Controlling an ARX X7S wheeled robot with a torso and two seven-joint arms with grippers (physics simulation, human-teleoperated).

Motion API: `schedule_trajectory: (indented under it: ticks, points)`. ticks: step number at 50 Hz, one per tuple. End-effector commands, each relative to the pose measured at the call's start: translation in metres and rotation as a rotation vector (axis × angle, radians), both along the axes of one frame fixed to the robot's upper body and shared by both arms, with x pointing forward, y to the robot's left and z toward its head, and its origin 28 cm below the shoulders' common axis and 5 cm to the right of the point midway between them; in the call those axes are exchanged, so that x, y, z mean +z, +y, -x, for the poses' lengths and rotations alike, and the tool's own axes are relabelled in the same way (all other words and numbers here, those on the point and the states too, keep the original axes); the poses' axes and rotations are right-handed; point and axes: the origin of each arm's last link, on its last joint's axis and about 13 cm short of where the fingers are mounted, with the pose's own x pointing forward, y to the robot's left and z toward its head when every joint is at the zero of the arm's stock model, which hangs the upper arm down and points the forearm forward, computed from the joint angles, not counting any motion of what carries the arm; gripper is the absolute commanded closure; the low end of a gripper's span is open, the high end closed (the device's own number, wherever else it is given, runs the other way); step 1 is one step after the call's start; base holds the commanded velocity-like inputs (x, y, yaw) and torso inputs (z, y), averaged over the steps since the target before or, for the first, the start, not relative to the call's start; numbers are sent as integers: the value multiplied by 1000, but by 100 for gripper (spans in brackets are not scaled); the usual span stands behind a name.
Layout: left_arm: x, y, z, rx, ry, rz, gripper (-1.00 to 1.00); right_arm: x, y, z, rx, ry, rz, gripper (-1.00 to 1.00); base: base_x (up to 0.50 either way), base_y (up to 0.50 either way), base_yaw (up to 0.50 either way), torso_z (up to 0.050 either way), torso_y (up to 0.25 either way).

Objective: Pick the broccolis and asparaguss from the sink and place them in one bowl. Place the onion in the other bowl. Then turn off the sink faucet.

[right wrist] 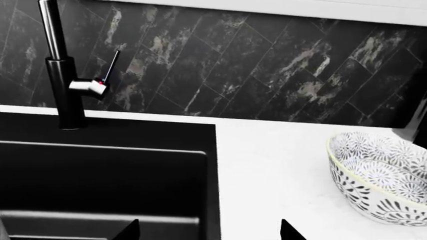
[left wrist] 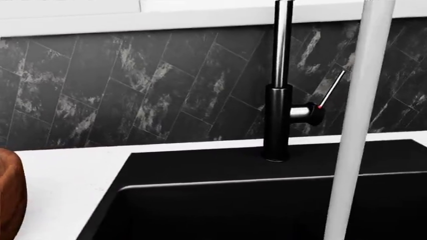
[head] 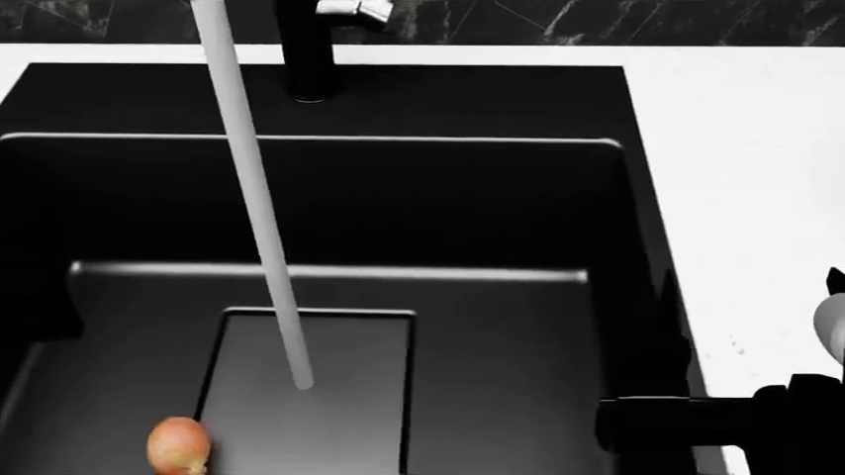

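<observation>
Onion (head: 178, 445) alone lies on sink (head: 528, 327) floor near drain, patterned bowl (right wrist: 380, 175) on bench empty, water running; right fingers (right wrist: 208, 231) spread open, left fingers unseen.

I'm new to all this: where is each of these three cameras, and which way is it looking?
Head view: on the robot's head, looking down into the sink at the onion and running water; its right arm shows.
Left wrist view: near the left gripper, facing the faucet and tiled wall; no gripper shows; a brown bowl sits at the frame's edge.
Right wrist view: near the right gripper, whose fingertips show, facing the patterned bowl.
All three share the faucet.
</observation>
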Motion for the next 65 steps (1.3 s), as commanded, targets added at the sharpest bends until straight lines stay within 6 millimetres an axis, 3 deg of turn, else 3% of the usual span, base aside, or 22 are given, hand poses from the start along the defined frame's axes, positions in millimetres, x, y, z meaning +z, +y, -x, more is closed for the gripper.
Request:
schedule_trajectory:
  ticks: [1,47,51,58,61,64,65]
  points:
    - [-2,-2,-2,-20,4,11,-100,-3,2,-3,16,2,-16,-100,0,-125,0,0,0]
    - [-8,-8,-3,-47,43,0,-100,-15,4,-3,18,4,-46,-100,67,-8,0,0,0]
    - [-11,-11,-8,-34,171,-55,-100,-15,4,-3,16,17,-54,-100,0,0,0,0,0]
    - [7,-19,-17,-138,359,-112,-100,-21,5,-1,17,41,-63,-100,0,0,0,0,0]
    - [-11,-27,-23,-133,459,-136,-100,-25,7,0,21,59,-59,-100,0,0,0,0,0]
    - [-11,-31,-31,-165,551,-83,-100,-30,5,-1,17,65,-81,-100,0,0,0,0,0]
    - [-13,-30,-39,-93,568,-50,-100,-29,6,-2,19,68,-77,-100,0,0,0,0,0]
